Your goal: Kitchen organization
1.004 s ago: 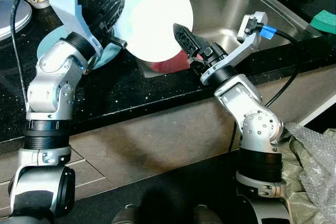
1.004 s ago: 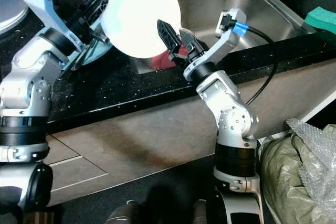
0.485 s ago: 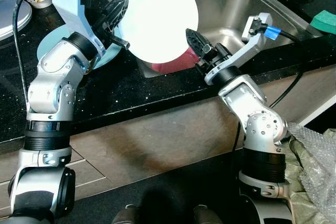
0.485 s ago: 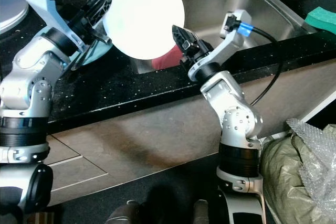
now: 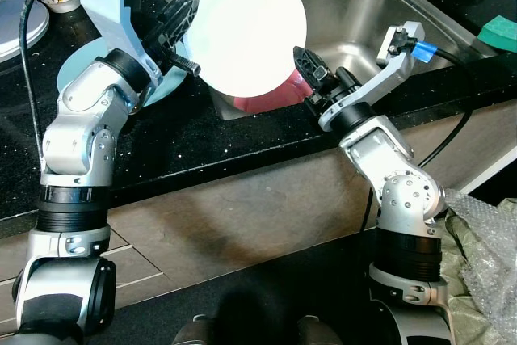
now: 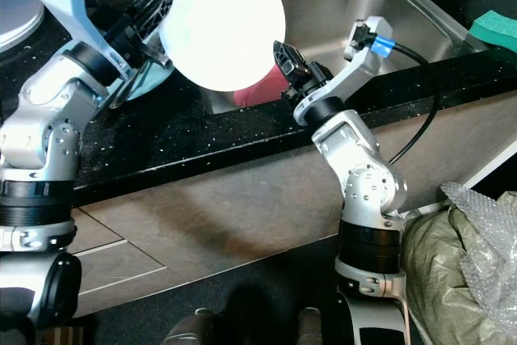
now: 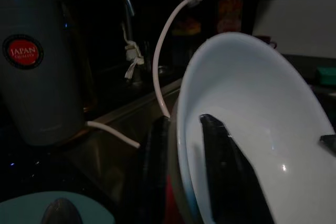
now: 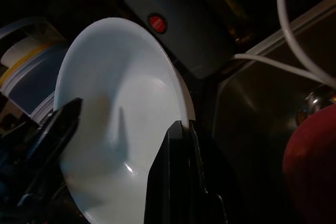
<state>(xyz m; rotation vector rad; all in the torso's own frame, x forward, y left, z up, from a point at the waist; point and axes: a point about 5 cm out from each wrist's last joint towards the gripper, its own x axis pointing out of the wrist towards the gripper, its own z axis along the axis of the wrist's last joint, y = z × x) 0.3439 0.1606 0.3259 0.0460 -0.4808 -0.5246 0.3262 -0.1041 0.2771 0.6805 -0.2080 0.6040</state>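
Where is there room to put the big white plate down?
The sink basin looks bare toward its right side, and the black counter is free along its front edge. It's crowded where the white plate hangs: a red bowl below, a blue plate beside.

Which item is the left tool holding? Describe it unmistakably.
Start at the stainless steel sink set in the black counter. At its left edge, the left tool holds up a round white bowl, tilted on edge. Unlike the flat pale-blue plate lying nearby, it is raised.
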